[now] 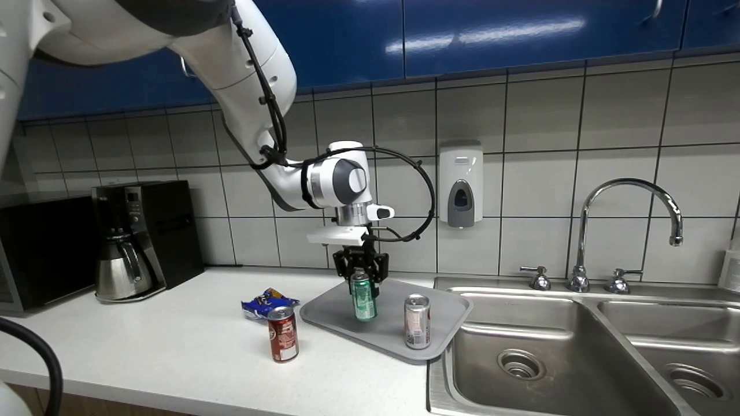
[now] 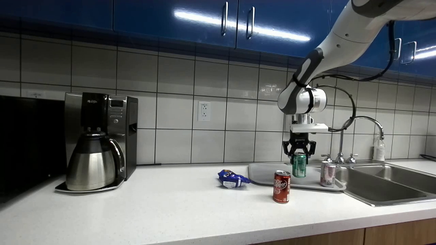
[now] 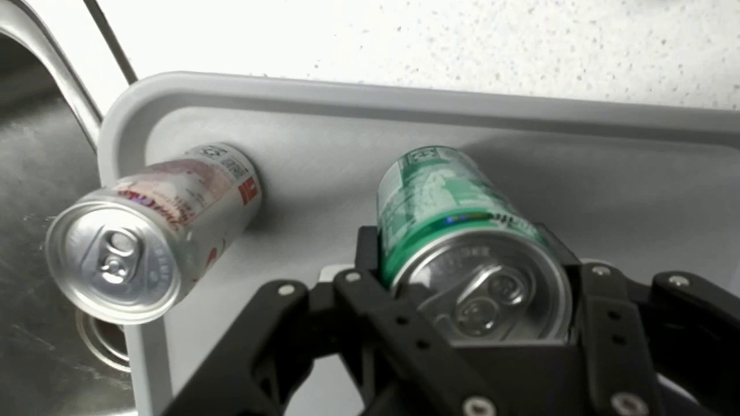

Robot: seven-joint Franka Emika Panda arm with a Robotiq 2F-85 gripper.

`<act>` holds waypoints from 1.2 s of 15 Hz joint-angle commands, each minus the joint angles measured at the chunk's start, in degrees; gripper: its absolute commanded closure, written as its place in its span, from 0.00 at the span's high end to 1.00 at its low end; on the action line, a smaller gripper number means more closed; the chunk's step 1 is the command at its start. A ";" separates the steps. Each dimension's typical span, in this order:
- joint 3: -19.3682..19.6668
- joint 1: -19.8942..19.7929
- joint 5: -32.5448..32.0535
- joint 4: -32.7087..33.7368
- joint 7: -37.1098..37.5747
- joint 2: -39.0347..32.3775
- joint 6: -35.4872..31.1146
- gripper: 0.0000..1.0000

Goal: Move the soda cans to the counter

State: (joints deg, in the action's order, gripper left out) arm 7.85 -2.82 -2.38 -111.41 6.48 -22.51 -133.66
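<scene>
A green can (image 1: 363,300) is held just above the grey tray (image 1: 334,315). It also shows in an exterior view (image 2: 299,166) and in the wrist view (image 3: 445,190). My gripper (image 3: 462,248) is around its top, with a finger against each side, shut on it. Its base does not touch the tray. A silver can (image 1: 417,323) stands upright on the tray near the sink; it shows at the left in the wrist view (image 3: 191,202). A red Dr Pepper can (image 2: 281,187) stands upright on the white counter (image 2: 190,204), in front of the tray.
A crumpled blue snack bag (image 2: 232,179) lies on the counter beside the tray. A steel sink (image 1: 520,323) with a tall faucet (image 1: 584,237) adjoins the tray. A coffee maker (image 2: 131,136) with a steel carafe (image 2: 92,166) stands at the far left. Blue cabinets (image 1: 537,34) hang overhead.
</scene>
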 commanded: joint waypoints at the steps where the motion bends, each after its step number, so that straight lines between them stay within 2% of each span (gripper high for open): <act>1: -0.97 -0.18 -1.67 -6.17 -2.65 4.91 -2.82 0.38; 11: -2.95 -0.56 -1.05 -12.70 -9.55 8.96 -6.11 0.38; 18: -4.24 -0.62 -0.71 -15.08 -14.37 10.03 -6.06 0.38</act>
State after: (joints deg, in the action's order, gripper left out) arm 4.71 -2.63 -3.02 -123.97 -5.12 -15.36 -139.27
